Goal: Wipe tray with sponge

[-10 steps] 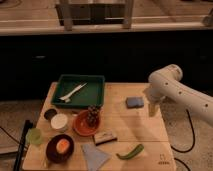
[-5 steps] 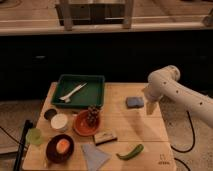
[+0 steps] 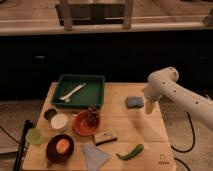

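Note:
The dark green tray (image 3: 93, 93) sits at the back left of the wooden table, with a white utensil (image 3: 71, 92) lying in it. The blue-grey sponge (image 3: 134, 102) rests flat on the table to the right of the tray. My gripper (image 3: 149, 107) hangs from the white arm just right of the sponge, a little above the table. It is open and holds nothing.
An orange dish (image 3: 82, 126) with a dark spiky object stands in front of the tray. Near it lie a tan block (image 3: 105, 137), a blue-grey cloth (image 3: 94, 155) and a green pepper (image 3: 130, 151). A dark bowl (image 3: 60, 147), a white cup (image 3: 59, 121) and a green cup (image 3: 35, 136) line the left edge.
My gripper has edged slightly left, closer to the sponge. Nothing on the table has moved.

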Tool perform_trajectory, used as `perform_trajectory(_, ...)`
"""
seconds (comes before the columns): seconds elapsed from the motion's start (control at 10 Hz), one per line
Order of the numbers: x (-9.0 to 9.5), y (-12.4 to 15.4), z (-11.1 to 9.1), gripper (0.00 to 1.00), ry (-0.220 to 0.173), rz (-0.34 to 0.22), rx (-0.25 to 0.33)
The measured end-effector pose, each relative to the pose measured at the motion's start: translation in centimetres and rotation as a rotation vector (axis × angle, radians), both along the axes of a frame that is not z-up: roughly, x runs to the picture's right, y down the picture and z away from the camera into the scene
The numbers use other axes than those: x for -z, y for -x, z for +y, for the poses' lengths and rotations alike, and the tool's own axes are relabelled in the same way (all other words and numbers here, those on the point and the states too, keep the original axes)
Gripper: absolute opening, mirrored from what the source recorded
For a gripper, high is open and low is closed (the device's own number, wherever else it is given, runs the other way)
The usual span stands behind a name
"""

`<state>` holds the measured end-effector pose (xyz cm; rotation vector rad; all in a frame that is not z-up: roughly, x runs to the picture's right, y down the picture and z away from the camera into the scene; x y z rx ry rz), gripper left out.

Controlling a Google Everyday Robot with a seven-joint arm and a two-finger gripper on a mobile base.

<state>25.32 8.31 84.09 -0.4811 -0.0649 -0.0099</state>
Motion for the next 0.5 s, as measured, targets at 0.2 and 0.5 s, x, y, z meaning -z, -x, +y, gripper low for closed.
perform_trajectory(0.2, -1.0, -0.2, 0.1, 0.80, 0.002, 0.002, -0.015)
perform_trajectory(0.5, -2.5, -0.4, 0.3, 0.80, 0.009, 0.003, -0.037)
